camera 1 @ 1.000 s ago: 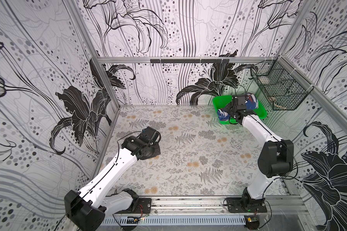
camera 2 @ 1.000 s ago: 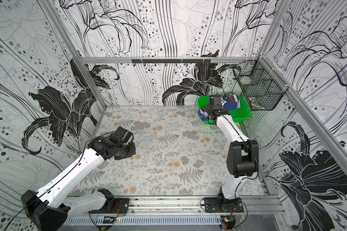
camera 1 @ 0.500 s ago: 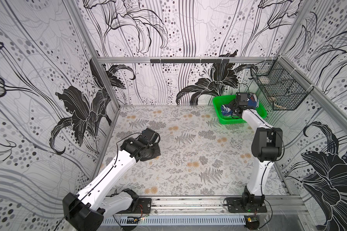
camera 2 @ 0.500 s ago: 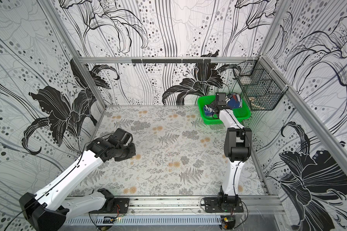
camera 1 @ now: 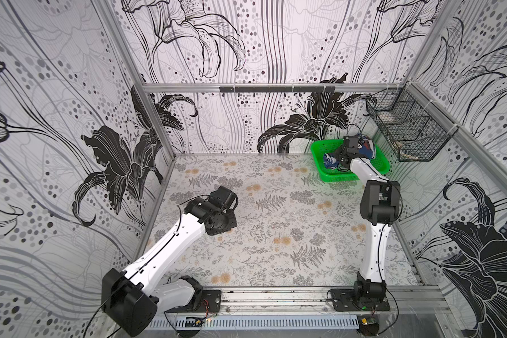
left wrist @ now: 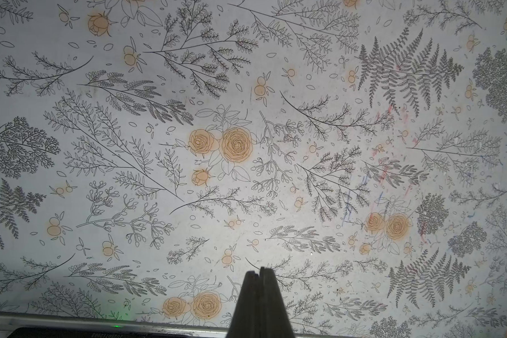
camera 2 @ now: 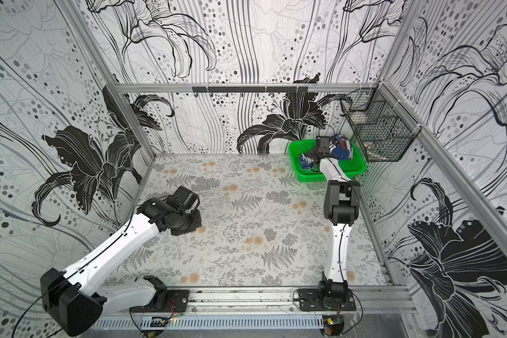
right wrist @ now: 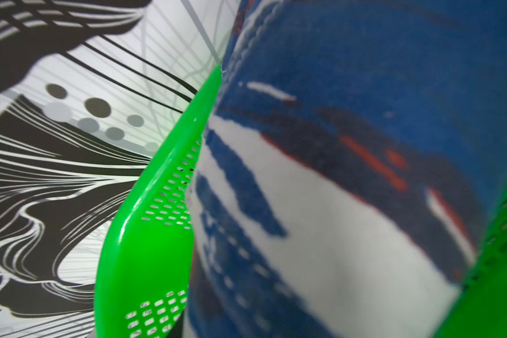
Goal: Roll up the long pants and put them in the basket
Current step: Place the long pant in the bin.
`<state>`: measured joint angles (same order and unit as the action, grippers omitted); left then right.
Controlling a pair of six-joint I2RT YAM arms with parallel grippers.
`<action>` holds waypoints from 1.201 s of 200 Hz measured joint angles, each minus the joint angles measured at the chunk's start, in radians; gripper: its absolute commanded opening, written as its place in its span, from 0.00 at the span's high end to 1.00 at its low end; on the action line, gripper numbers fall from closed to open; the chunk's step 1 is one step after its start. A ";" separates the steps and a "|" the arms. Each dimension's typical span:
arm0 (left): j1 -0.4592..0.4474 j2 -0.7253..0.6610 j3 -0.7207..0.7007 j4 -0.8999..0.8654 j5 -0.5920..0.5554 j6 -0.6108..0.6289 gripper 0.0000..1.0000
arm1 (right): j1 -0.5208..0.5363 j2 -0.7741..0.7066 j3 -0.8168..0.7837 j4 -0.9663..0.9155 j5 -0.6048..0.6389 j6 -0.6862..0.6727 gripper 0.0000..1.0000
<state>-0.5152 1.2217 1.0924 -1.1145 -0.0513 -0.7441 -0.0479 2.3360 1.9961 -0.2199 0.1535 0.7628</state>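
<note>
Green basket (camera 1: 331,175) contains the long pants (camera 1: 367,147), bundled; roll completion unclear; right gripper (camera 1: 344,156) at them, grasp indeterminable; left gripper (left wrist: 259,273) clenched, empty.

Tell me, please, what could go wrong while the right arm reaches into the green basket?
The long pants lie bunched against the green basket's wall, so pulling them out may drag or tip it. The right arm covers its tool, so a thin grab could slip. The left tool is shut, far off.
</note>
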 measured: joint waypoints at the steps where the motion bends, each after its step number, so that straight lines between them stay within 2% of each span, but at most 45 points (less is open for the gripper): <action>1: 0.000 0.000 0.000 0.000 0.000 0.000 1.00 | 0.000 0.001 0.001 -0.002 0.000 0.000 1.00; 51: 0.000 0.011 0.000 0.018 0.001 0.000 1.00 | -0.002 0.067 0.117 -0.114 0.002 0.004 0.99; 70: 0.000 0.011 -0.001 0.024 0.000 0.000 1.00 | -0.001 0.114 0.220 -0.195 0.007 0.009 0.91; 88: 0.000 0.011 -0.002 0.028 0.000 0.000 1.00 | -0.002 0.122 0.238 -0.237 0.009 0.015 0.87; 103: 0.000 0.011 -0.008 0.031 0.001 -0.001 1.00 | -0.002 0.122 0.238 -0.257 0.015 0.018 0.72; 109: 0.000 0.011 -0.011 0.031 0.000 -0.002 1.00 | -0.002 0.122 0.238 -0.265 0.016 0.020 0.64; 112: 0.000 0.011 -0.013 0.031 0.001 -0.002 1.00 | -0.002 0.122 0.238 -0.268 0.016 0.023 0.57; 116: 0.000 0.011 -0.014 0.031 0.000 -0.002 1.00 | -0.002 0.122 0.238 -0.271 0.017 0.023 0.54; 119: 0.000 0.011 -0.016 0.031 0.001 -0.002 1.00 | -0.002 0.122 0.238 -0.274 0.018 0.025 0.47; 124: 0.000 0.011 -0.018 0.031 0.001 -0.002 1.00 | -0.002 0.122 0.238 -0.275 0.018 0.027 0.44; 132: 0.000 0.010 -0.020 0.032 0.001 -0.003 1.00 | -0.002 0.122 0.236 -0.275 0.019 0.026 0.30; 137: 0.000 0.010 -0.022 0.034 0.001 -0.003 1.00 | -0.002 0.122 0.231 -0.273 0.018 0.022 0.27; 140: 0.000 0.009 -0.023 0.034 0.001 -0.003 1.00 | -0.002 0.122 0.228 -0.273 0.018 0.031 0.19; 145: 0.000 0.008 -0.024 0.034 0.001 -0.003 1.00 | -0.002 0.122 0.222 -0.271 0.016 0.020 0.14; 149: 0.000 0.007 -0.024 0.035 0.000 -0.003 1.00 | -0.002 0.121 0.216 -0.270 0.015 0.024 0.02; 151: 0.000 0.007 -0.025 0.035 0.001 -0.003 1.00 | -0.002 0.121 0.212 -0.270 0.014 0.017 0.00; 191: 0.000 -0.019 -0.037 0.044 0.003 -0.011 1.00 | -0.002 0.090 0.130 -0.251 0.008 -0.010 0.00; 240: 0.000 -0.057 -0.049 0.058 0.003 -0.014 1.00 | -0.002 -0.098 0.021 -0.250 -0.013 -0.083 0.00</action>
<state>-0.5152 1.1645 1.0431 -1.0561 -0.0479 -0.7582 -0.0502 2.2383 2.0167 -0.4702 0.1410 0.6800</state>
